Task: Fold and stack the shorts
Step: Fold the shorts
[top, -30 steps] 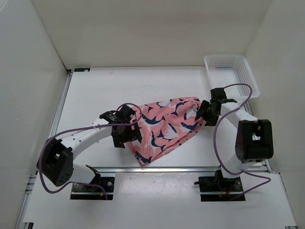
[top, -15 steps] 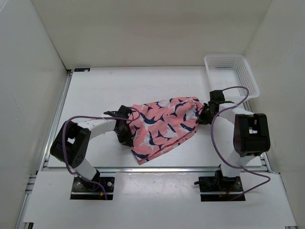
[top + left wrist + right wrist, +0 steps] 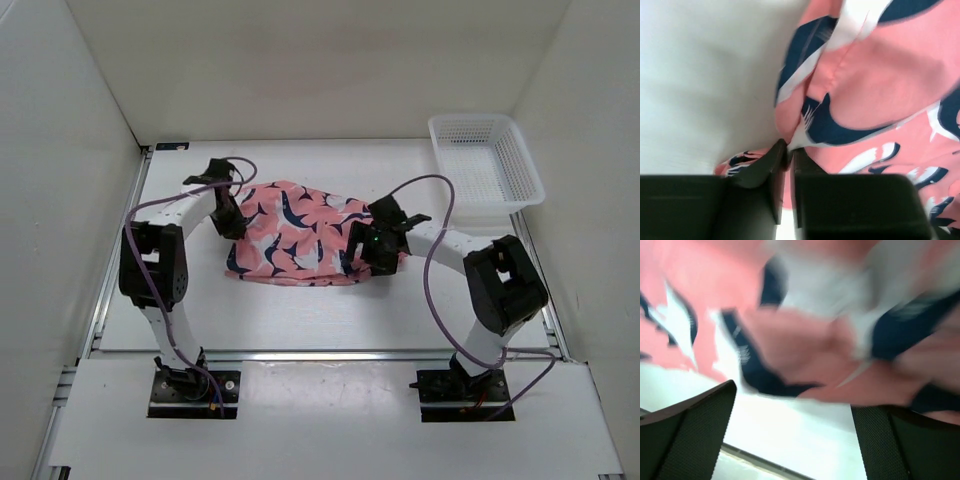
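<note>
The salmon-pink shark-print shorts (image 3: 300,235) lie in a flattened, bunched heap on the middle of the white table. My left gripper (image 3: 228,218) is at their far left edge. In the left wrist view its fingers stand almost together, with a white-and-navy fold of the shorts (image 3: 880,75) pinched at the left gripper's (image 3: 789,147) tips. My right gripper (image 3: 370,250) hovers at the shorts' right end. In the blurred right wrist view the right gripper (image 3: 792,400) is wide open with only bare table between its fingers, and the shorts (image 3: 805,340) lie just beyond the tips.
A white plastic mesh basket (image 3: 474,119) stands at the back right corner. White walls close in the table on three sides. An aluminium rail (image 3: 330,352) runs along the near edge in front of both arm bases.
The shorts went from a diagonal spread near the front to a heap further back and left. Both arms swung left with them, the left one also back. The right gripper let go and opened.
</note>
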Action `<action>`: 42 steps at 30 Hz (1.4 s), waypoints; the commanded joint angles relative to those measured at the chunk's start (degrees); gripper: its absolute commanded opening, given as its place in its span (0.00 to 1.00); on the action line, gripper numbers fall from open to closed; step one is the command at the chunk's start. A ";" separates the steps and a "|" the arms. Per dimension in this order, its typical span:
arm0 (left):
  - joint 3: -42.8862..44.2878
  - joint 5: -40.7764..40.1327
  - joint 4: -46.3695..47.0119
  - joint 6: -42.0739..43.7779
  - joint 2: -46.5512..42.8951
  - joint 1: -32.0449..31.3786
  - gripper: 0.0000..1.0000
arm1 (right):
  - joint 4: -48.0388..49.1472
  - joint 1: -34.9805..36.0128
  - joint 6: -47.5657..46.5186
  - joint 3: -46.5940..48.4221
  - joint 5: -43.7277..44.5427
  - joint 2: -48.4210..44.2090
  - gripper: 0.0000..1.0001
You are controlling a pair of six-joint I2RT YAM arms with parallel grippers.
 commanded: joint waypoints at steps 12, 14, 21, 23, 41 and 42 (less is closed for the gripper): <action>7.60 -2.35 -7.17 7.08 -7.46 9.67 0.67 | -14.79 -10.75 -7.59 -1.38 14.29 -21.87 0.89; 7.60 -1.65 -7.17 7.60 -7.99 9.68 0.67 | -12.77 -13.23 -8.82 0.29 11.74 -18.63 0.86; 7.08 -1.12 -7.17 7.60 -7.99 9.68 0.66 | -5.03 -19.47 -12.34 6.63 -0.28 -3.33 0.75; 7.08 -1.12 -7.17 7.60 -7.47 9.68 0.66 | -2.57 -19.48 -12.35 7.24 -1.89 0.19 0.69; 6.02 -1.12 -5.51 8.13 -0.96 9.68 0.64 | 3.86 -15.18 -11.91 2.67 -4.27 11.63 0.35; 6.02 -1.12 -5.50 8.13 -0.96 9.68 0.64 | 4.38 -15.17 -11.30 2.67 -3.66 12.15 0.31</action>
